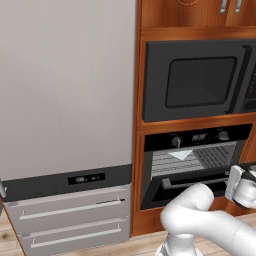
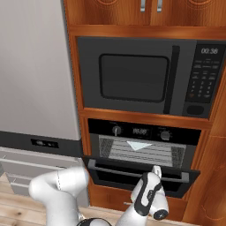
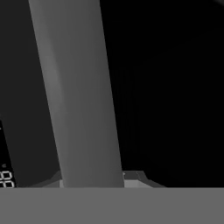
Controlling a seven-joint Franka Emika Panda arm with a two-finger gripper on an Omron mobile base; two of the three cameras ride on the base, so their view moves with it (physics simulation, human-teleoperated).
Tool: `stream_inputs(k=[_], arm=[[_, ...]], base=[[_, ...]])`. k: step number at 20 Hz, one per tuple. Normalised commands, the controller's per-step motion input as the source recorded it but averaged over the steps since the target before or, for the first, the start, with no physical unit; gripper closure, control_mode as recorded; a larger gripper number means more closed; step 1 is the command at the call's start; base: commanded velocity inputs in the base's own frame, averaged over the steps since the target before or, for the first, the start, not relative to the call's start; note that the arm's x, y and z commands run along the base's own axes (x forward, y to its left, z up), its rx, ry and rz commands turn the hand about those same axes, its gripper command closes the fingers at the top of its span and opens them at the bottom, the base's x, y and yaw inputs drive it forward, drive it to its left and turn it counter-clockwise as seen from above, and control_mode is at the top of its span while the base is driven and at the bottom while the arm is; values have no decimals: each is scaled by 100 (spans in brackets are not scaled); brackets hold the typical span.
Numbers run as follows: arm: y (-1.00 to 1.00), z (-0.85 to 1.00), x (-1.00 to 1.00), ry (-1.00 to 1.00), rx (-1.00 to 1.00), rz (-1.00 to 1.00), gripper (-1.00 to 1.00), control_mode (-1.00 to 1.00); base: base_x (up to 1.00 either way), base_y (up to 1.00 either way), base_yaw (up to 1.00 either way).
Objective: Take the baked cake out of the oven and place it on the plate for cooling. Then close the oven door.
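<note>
Oven point(image 2: 141, 145) sits low in the wooden cabinet column, lower centre of the right base view and lower right of the left base view, directly under the black microwave point(image 2: 141, 77). Its control strip carries two round knobs and a small lit display; below that the cavity is visible, with a wire rack point(image 2: 137, 152) and a pale wedge-shaped item point(image 2: 139, 145) lying on the rack, too small to identify further. Oven door point(image 2: 141, 176) is partly open, tilted out from the top, its silver bar handle point(image 2: 114, 170) running horizontally across the upper edge. Gripper point(image 2: 156, 171) is at the handle, right of the door's centre in the right base view; in the left base view it point(image 1: 239, 184) appears at the right edge of the frame. In the hand view the handle point(image 3: 78, 96) appears as a broad grey bar running steeply from top to bottom, very close to the camera, against the dark door glass. The fingertips themselves cannot be made out, so whether the claw is clamped on the bar cannot be told. A grey fridge point(image 1: 65, 100) with drawer fronts takes up the left of both base views.
</note>
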Motion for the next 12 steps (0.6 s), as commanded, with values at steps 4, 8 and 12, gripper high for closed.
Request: stream_inputs(k=[4,8,12], arm=[[-8,-2,-24,6,0,0,-100,-100],[-8,0,-12,10,0,0,-100,-100],[-20,6,-2,15,0,0,-100,-100]], base=[[0,0,0],[0,0,0],[0,0,0]])
